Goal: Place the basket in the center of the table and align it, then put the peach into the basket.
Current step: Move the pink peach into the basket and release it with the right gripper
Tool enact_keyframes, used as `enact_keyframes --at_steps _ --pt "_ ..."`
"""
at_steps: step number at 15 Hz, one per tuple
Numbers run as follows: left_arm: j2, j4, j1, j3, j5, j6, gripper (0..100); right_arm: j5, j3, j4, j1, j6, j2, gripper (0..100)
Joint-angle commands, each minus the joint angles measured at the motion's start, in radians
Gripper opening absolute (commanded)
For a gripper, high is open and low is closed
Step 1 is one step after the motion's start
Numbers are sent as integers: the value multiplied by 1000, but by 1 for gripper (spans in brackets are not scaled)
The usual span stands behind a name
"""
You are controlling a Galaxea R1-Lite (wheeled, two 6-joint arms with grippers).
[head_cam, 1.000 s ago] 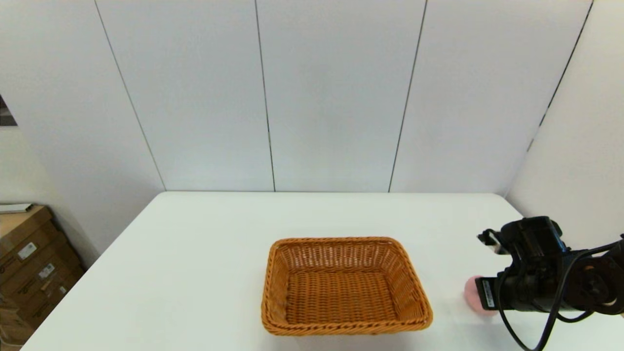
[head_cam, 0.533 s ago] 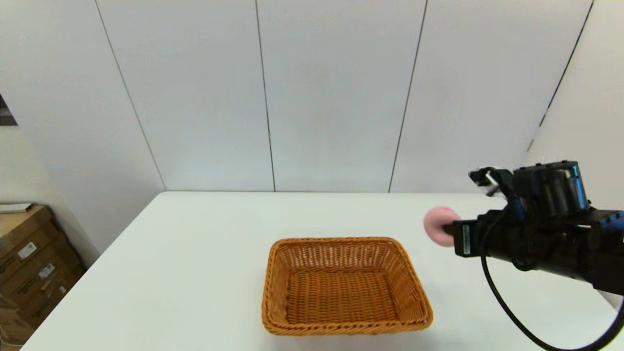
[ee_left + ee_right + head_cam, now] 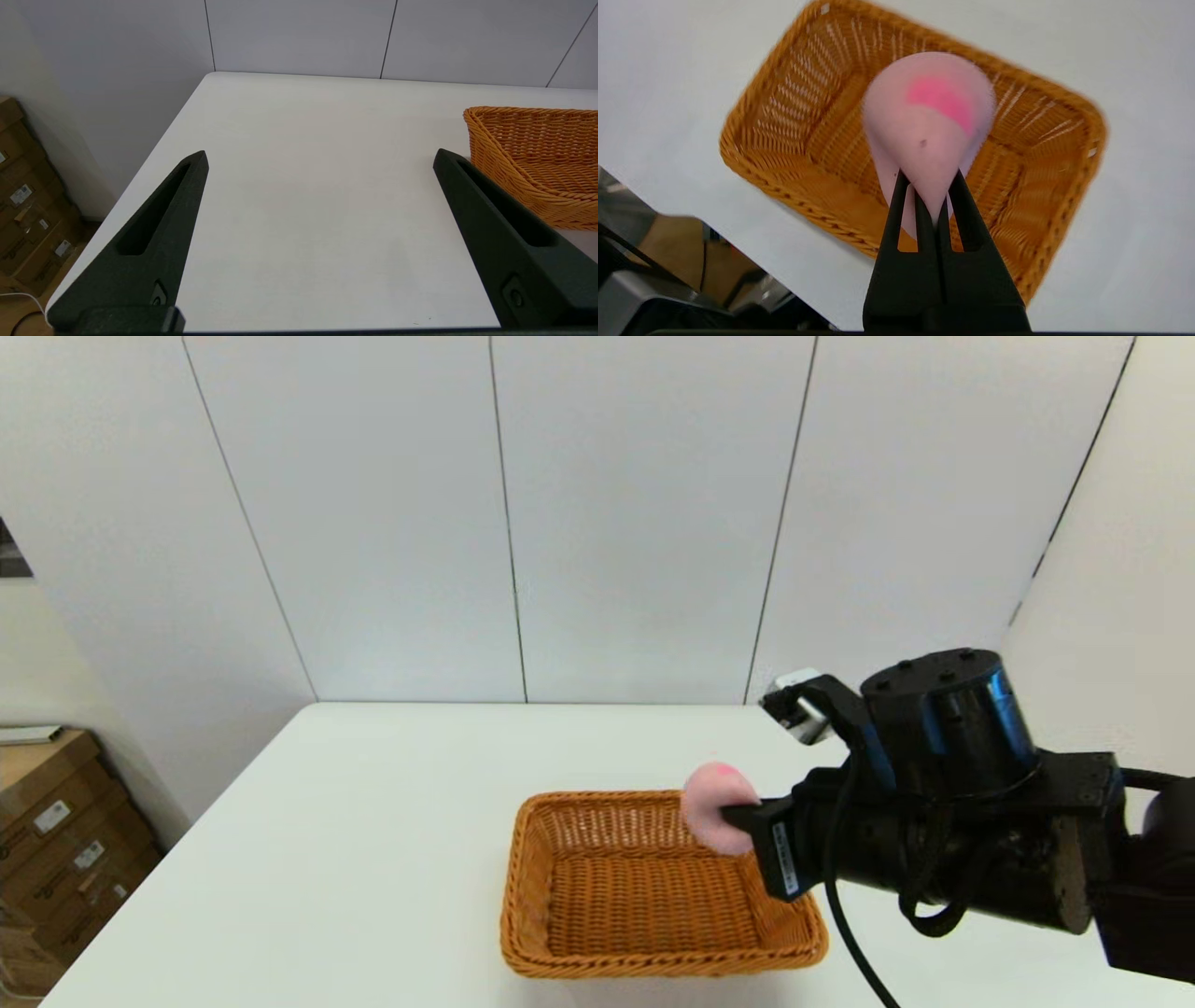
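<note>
No legible text; labels on cardboard boxes too small.

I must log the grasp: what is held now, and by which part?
The right hand pinches the small pale pink peach by its narrow end; the left hand is open, holding nothing.

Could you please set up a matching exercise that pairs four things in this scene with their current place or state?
Things:
1. peach
2. basket
3. left gripper
4. right gripper

Places or states:
A. open, holding nothing, over bare table beside the basket
B. shut on the fruit
C. resting on the table, nothing inside
D. held in the air above the basket

Pairs: 1-D, 2-C, 3-A, 4-B
</note>
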Motion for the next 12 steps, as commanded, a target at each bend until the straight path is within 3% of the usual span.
enact_keyframes --at_steps 1,3,4,12 --pt "0 0 0 0 1 -1 100 -2 -19 -9 17 -2 116 0" --pt "0 0 0 0 1 -1 100 -4 -47 -1 17 0 153 0" --pt "0 0 0 0 1 -1 100 -2 -50 -1 17 -2 163 100" --pt "0 0 0 0 1 -1 100 -5 -61 -18 -18 9 174 100"
